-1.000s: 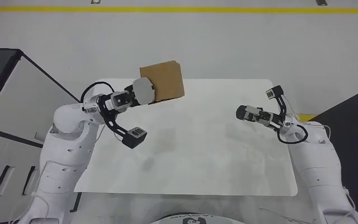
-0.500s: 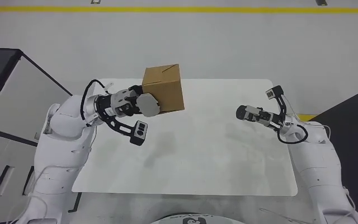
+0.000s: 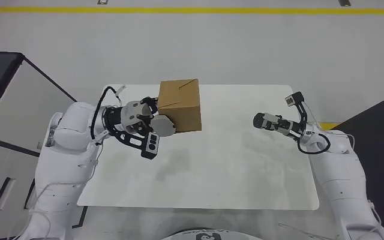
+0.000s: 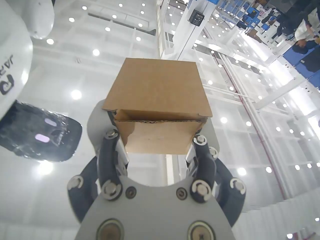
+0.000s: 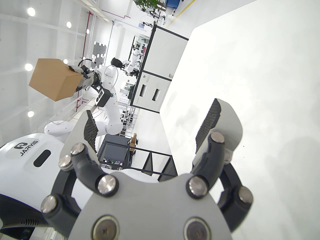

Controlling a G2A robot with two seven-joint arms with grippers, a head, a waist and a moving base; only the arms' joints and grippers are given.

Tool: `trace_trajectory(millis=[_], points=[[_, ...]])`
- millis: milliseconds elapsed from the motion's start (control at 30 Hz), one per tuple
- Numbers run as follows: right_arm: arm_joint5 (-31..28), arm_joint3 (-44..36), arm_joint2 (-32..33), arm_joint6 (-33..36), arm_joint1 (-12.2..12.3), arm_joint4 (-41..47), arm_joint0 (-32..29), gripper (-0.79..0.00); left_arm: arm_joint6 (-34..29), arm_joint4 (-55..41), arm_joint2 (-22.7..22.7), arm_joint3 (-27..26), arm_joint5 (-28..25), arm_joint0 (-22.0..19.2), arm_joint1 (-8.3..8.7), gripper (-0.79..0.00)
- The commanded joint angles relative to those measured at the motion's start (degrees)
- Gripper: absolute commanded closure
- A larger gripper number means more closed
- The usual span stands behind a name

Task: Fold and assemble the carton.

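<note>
A brown cardboard carton [image 3: 180,106], folded into a box, is held up in the air over the back left of the white table [image 3: 240,156]. My left gripper [image 3: 157,117] is shut on its near end, one finger on each side, as the left wrist view shows around the carton [image 4: 157,93]. A flap at that end is tucked inward between the fingers. My right gripper [image 3: 257,120] hovers over the table's right side, open and with nothing in it [image 5: 152,123]. The right wrist view also shows the carton [image 5: 53,79] far off, raised on the other arm.
A light grey cabinet [image 3: 12,78] with black edges stands off the table's left edge. A yellow floor line [image 3: 192,9] runs behind the table. Bare table lies across the middle and front.
The left arm has carried the carton rightward and toward the table's middle, turning it as it went. The right arm has stayed still.
</note>
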Motion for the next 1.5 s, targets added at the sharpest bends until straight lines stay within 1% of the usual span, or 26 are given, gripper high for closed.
trace_trajectory(millis=[0,100,333,467,600,733,867,933,1000,1067,1133,1167,1200,1433,1467], points=[[0.0,0.0,0.0,0.0,0.0,0.0,0.0,-0.785,-1.3,1.8,-0.1,-0.8,1.1,-0.1,0.43,0.0],[0.0,0.0,0.0,0.0,0.0,0.0,0.0,-0.785,-1.6,1.8,-0.4,-1.8,1.4,-0.3,1.44,0.0],[0.0,0.0,0.0,0.0,0.0,0.0,0.0,-0.785,-4.7,1.8,-1.4,-2.4,4.5,-0.2,3.22,0.0],[0.0,0.0,0.0,0.0,0.0,0.0,0.0,-0.785,-6.4,1.8,-0.9,-2.0,6.2,0.1,4.1,0.0],[0.0,0.0,0.0,0.0,0.0,0.0,0.0,-0.785,-6.6,1.8,-0.8,-2.6,6.4,-0.1,5.08,0.0],[0.0,0.0,0.0,0.0,0.0,0.0,0.0,-0.785,-6.6,1.8,-1.0,-2.6,6.4,0.2,5.7,0.0],[0.0,0.0,0.0,0.0,0.0,0.0,0.0,-0.785,-6.6,1.8,-0.1,-0.8,6.4,1.2,6.5,0.0],[0.0,0.0,0.0,0.0,0.0,0.0,0.0,-0.785,-6.4,-0.3,0.6,0.7,6.2,1.6,6.79,0.0],[0.0,0.0,0.0,0.0,0.0,0.0,0.0,-0.785,-3.7,-5.3,2.0,2.6,3.4,1.7,7.31,0.0],[0.0,0.0,0.0,0.0,0.0,0.0,0.0,-0.785,2.2,-12.1,3.5,3.7,-2.4,1.0,8.01,0.0],[0.0,0.0,0.0,0.0,0.0,0.0,0.0,-0.785,4.6,-19.5,4.1,5.3,-5.6,0.7,8.28,0.0],[0.0,0.0,0.0,0.0,0.0,0.0,0.0,-0.785,6.7,-22.8,4.5,6.6,-8.3,0.4,8.46,0.0],[0.0,0.0,0.0,0.0,0.0,0.0,0.0,-0.785,7.4,-23.9,4.6,7.0,-9.2,0.3,8.51,0.0],[0.0,0.0,0.0,0.0,0.0,0.0,0.0,-0.785,7.4,-23.9,4.6,7.0,-9.2,0.3,8.51,0.0],[0.0,0.0,0.0,0.0,0.0,0.0,0.0,-0.785,6.8,-24.0,4.7,7.2,-10.6,0.5,8.5,0.0]])
